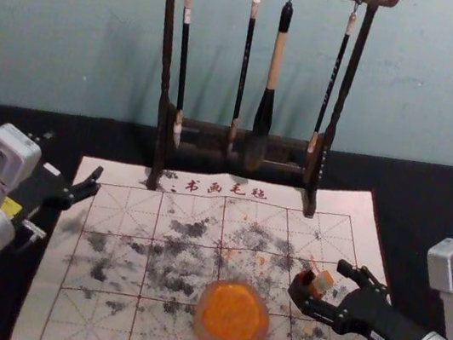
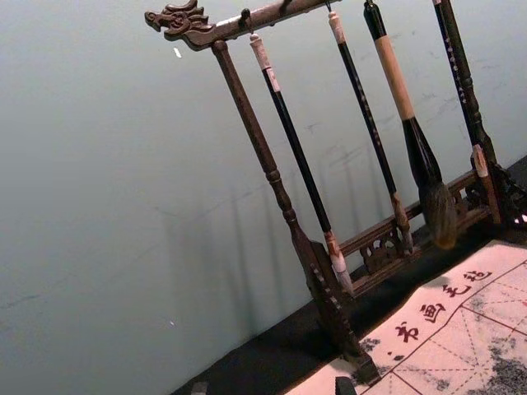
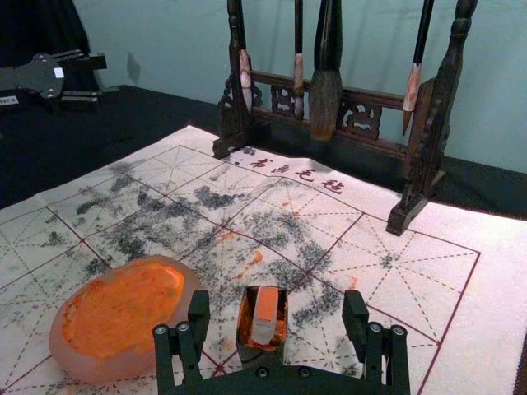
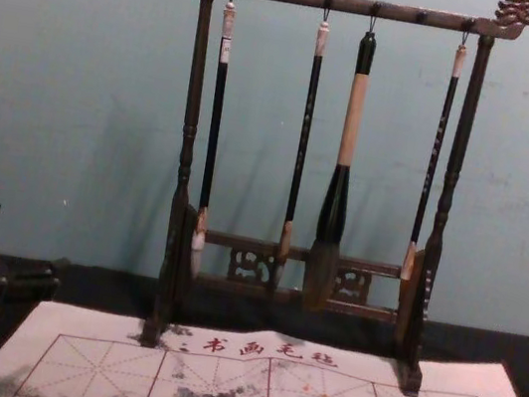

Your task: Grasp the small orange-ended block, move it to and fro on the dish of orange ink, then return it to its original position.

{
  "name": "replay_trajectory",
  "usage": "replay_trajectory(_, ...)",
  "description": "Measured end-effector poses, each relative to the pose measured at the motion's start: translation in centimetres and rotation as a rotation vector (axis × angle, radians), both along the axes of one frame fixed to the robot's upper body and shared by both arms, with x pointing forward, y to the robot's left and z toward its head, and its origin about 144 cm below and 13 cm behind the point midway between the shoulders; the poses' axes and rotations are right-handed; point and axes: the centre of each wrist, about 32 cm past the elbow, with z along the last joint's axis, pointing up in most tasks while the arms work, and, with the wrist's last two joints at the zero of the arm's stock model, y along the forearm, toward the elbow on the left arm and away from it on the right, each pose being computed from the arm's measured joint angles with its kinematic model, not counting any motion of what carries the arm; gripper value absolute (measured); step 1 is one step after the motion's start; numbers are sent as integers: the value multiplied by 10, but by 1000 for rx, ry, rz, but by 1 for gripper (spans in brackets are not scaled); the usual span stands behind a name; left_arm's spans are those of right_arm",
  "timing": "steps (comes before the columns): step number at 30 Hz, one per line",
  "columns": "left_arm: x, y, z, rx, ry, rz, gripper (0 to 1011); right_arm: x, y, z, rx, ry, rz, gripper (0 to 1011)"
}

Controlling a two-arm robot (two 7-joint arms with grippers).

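Observation:
On the head view's right side, my right gripper (image 1: 319, 283) is open, its fingers on either side of the small block (image 1: 323, 282). The right wrist view has the block (image 3: 265, 314), pale with orange, in a dark orange-stained holder (image 3: 249, 336) between the spread fingers of my right gripper (image 3: 276, 319), with a gap on each side. The dish of orange ink (image 1: 231, 317) lies to the left of the block. My left gripper (image 1: 72, 158) is parked, open, at the mat's left edge; its tips edge into the left wrist view (image 2: 272, 387).
A dark wooden rack (image 1: 161, 125) with several hanging brushes (image 1: 267, 99) stands at the back of the table. Under the dish and holder lies a white gridded mat (image 1: 115, 247) with grey and orange stains. The table's cloth (image 1: 94, 134) is black.

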Motion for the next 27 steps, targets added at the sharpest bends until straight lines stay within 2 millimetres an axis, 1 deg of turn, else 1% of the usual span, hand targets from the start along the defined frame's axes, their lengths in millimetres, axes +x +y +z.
replay_trajectory(11,0,0,0,0,0,0,1001,0,0,0,0,-2,0,994)
replay_trajectory(12,0,0,0,0,0,0,1001,0,0,0,0,-2,0,959)
replay_trajectory(15,0,0,0,0,0,0,1001,0,0,0,0,-3,0,924)
replay_trajectory(18,0,0,0,0,0,0,1001,-1,0,0,0,-3,0,825)
replay_trajectory(21,0,0,0,0,0,0,1001,-1,0,0,0,-4,1,757)
replay_trajectory(22,0,0,0,0,0,0,1001,-1,0,0,0,-4,0,704)
replay_trajectory(24,0,0,0,0,0,0,1001,-1,0,0,0,-4,0,654)
replay_trajectory(26,0,0,0,0,0,0,1001,-1,0,0,0,-4,0,574)
replay_trajectory(27,0,0,0,0,0,0,1001,-1,0,0,0,-4,0,561)
